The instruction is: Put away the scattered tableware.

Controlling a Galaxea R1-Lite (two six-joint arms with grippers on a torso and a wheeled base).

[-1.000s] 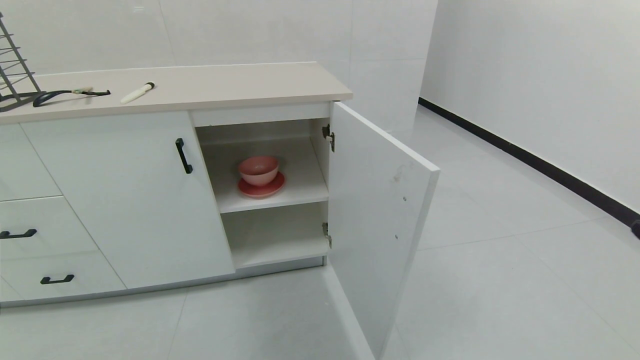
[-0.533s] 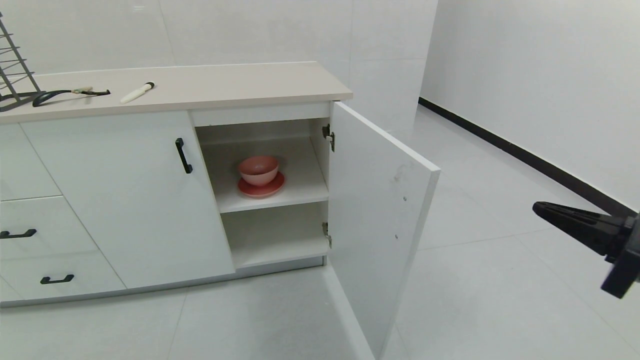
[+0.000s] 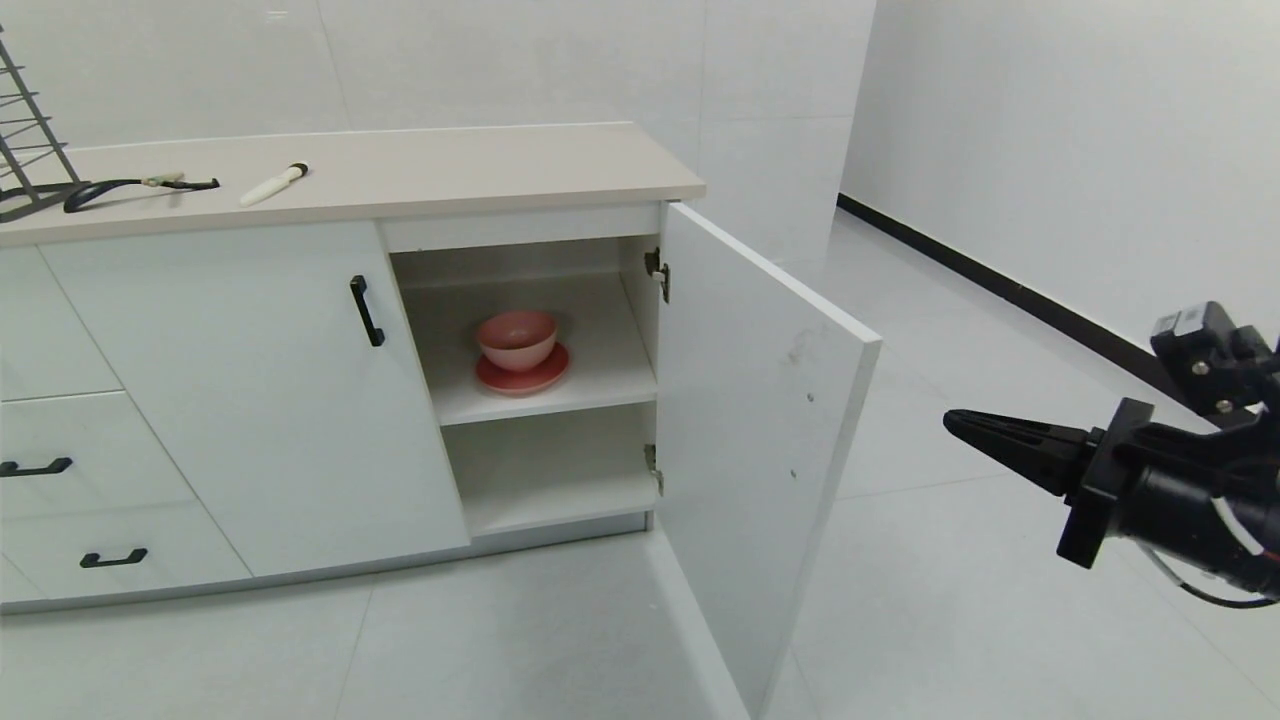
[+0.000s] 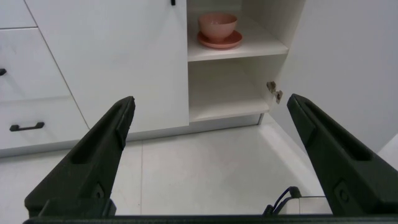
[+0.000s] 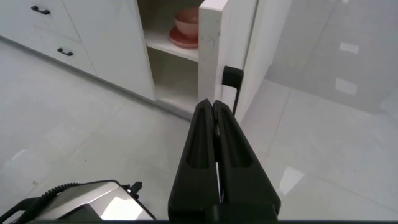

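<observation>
A pink bowl (image 3: 517, 338) sits on a red plate (image 3: 523, 378) on the upper shelf of the open cabinet; the left wrist view shows the same bowl (image 4: 217, 25) and plate (image 4: 219, 41). On the counter lie a white-handled utensil (image 3: 273, 185) and a curved black object (image 3: 120, 187). My right gripper (image 3: 955, 420) is shut and empty. It hangs in the air to the right of the open cabinet door (image 3: 760, 400), pointing toward its outer face. In the right wrist view the shut gripper (image 5: 213, 104) faces the door's black handle (image 5: 231, 78). My left gripper (image 4: 211, 101) is open and empty, low before the cabinet.
A wire rack (image 3: 25, 150) stands at the counter's left end. A closed door with a black handle (image 3: 367, 311) and drawers (image 3: 60, 470) lie left of the open compartment. The lower shelf (image 3: 555, 490) is bare. The tiled floor is open to the right.
My right gripper has come into the head view from the right edge and moved left toward the open door. The tableware has not moved.
</observation>
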